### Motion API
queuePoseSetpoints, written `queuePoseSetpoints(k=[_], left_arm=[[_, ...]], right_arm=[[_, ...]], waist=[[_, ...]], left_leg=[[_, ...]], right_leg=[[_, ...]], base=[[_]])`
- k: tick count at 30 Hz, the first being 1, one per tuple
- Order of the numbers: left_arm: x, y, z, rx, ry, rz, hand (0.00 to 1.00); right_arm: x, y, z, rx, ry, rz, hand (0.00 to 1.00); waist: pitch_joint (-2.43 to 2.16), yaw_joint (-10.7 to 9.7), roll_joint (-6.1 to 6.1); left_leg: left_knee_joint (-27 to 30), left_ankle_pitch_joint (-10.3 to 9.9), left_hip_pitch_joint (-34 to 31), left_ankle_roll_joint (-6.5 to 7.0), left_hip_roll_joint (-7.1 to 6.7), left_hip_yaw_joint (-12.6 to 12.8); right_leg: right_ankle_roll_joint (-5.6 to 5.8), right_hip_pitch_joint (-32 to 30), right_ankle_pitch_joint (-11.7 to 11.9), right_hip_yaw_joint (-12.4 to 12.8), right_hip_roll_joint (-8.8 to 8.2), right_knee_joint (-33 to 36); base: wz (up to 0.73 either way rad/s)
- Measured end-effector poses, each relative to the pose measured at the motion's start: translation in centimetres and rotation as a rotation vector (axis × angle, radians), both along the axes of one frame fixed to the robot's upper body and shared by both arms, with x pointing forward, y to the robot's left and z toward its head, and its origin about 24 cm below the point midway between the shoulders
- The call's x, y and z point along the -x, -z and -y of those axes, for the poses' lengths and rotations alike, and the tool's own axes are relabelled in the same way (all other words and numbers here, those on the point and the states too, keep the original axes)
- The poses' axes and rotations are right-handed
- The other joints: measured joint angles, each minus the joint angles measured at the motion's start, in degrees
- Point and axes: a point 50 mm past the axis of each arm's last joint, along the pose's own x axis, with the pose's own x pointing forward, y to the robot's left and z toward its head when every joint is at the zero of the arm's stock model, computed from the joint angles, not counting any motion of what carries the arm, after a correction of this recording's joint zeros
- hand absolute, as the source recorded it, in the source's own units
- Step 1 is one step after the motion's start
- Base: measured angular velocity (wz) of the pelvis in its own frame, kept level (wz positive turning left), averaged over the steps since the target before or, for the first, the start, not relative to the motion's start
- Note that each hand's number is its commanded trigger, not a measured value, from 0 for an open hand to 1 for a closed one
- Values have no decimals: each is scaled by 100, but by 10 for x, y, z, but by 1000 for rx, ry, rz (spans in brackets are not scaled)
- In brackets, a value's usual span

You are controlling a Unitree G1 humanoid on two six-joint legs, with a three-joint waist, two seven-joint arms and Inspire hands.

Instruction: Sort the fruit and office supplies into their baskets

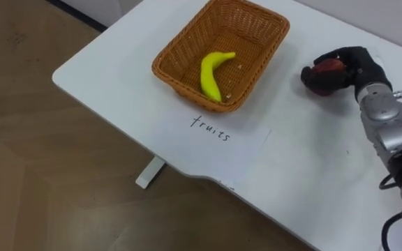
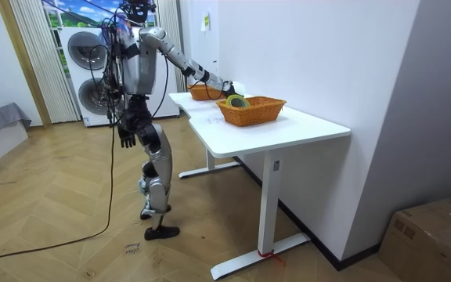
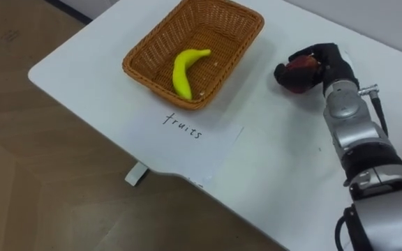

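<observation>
Wood floor [image 1: 47,174] lies left of the fruit basket, beyond the rounded corner of the white tabletop [image 1: 292,174]. In the room view the robot stands at that end of the tabletop, and its left hand [image 2: 126,139] hangs by its thigh. That hand is open.

The fruit basket [image 1: 180,85] sits near the corner, open at the top. A banana [image 1: 213,73] lies across its floor, toward the front wall. Just in front of the basket lies a handwritten paper label [image 1: 218,143], which reaches close to the tabletop's front edge.

Right of the basket there is a strip of bare tabletop. Past it, the right hand [image 1: 347,70] is curled round a red fruit [image 1: 326,72], low over the surface. I cannot tell whether the fruit is clear of the surface.

Farther right of the fruit basket, in the room view, stands a second basket [image 2: 253,113]. Its contents are too small to make out.

My worries:
- The fruit looks round, so a loose hold could let it slip and roll on the smooth tabletop.
- If I carry it across too low, the hand may catch the basket's right wall and shove the light wicker toward the corner edge.
- If I release it from too high, it lands on the banana.

The path across is clear, and the back half of the basket floor is free.
</observation>
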Motion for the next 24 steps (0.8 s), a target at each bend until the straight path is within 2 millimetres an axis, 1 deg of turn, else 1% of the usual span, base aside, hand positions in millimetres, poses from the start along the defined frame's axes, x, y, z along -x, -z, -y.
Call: queuePoseSetpoints(k=[3,4,5,6,7,8,10,13,17,18,21,24], left_arm=[[0,-1,-3,-1,-13,2,0],[0,-1,-4,2,-18,2,0],[2,-1,-4,3,-22,0,0],[6,-1,-6,3,-34,-7,0],[13,0,-8,2,-52,-18,0],[16,0,-8,2,-59,-26,0],[29,1,-11,-2,-78,-56,0],[38,1,-11,-3,-91,-67,0],[41,1,-11,-6,-87,-74,0],[42,1,-11,-7,-87,-77,0],[43,1,-11,-6,-87,-78,0],[44,1,-12,3,-92,-81,0]], right_arm=[[-2,-3,-4,-4,-30,5,100],[-3,-7,-6,-12,-44,17,100],[-4,-8,-8,-16,-54,24,100],[-4,-13,-13,-14,-79,44,100],[-5,-21,-20,-12,-116,82,100],[-7,-26,-24,-14,-132,103,100],[-9,-39,-31,-19,-168,159,100],[-10,-47,-37,-30,-190,195,100],[-10,-52,-41,-41,-207,223,100],[-9,-53,-42,-43,-208,228,100],[-4,-54,-45,-48,-220,257,100],[-3,-64,-52,-47,-253,299,100]], waist=[[-49,-5,-8],[-53,-50,-9],[-67,-61,-19],[-116,-111,-55],[-166,-181,-82],[-166,-212,-87],[-173,-336,-104],[-175,-420,-149],[-166,-476,-196],[-170,-493,-208],[-167,-494,-203],[-167,-488,-203]], left_leg=[[-110,34,153,-13,3,28],[-123,41,224,-15,3,20],[-140,42,261,-16,4,20],[-190,46,330,-22,3,15],[-227,48,372,-25,4,7],[-250,48,418,-26,6,9],[-338,50,677,-27,-8,-12],[-478,47,896,-27,-25,-18],[-475,48,943,-29,-39,-47],[-468,49,946,-29,-42,-47],[-483,49,1013,-28,-51,-119],[-496,48,1039,-29,-49,-132]], right_leg=[[0,70,0,69,0,-5],[0,148,0,50,2,-32],[0,183,0,44,3,-49],[1,252,0,22,10,-107],[3,285,-2,12,9,-110],[4,325,-2,6,10,-119],[10,603,-6,-45,30,-224],[38,867,-21,-63,37,-335],[43,966,-24,-55,65,-410],[43,971,-24,-54,68,-410],[49,1045,-26,-49,67,-416],[57,1067,-31,-50,71,-415]], base=[[-7],[0],[3],[0],[0],[3],[7],[7],[5],[4],[6],[1]])
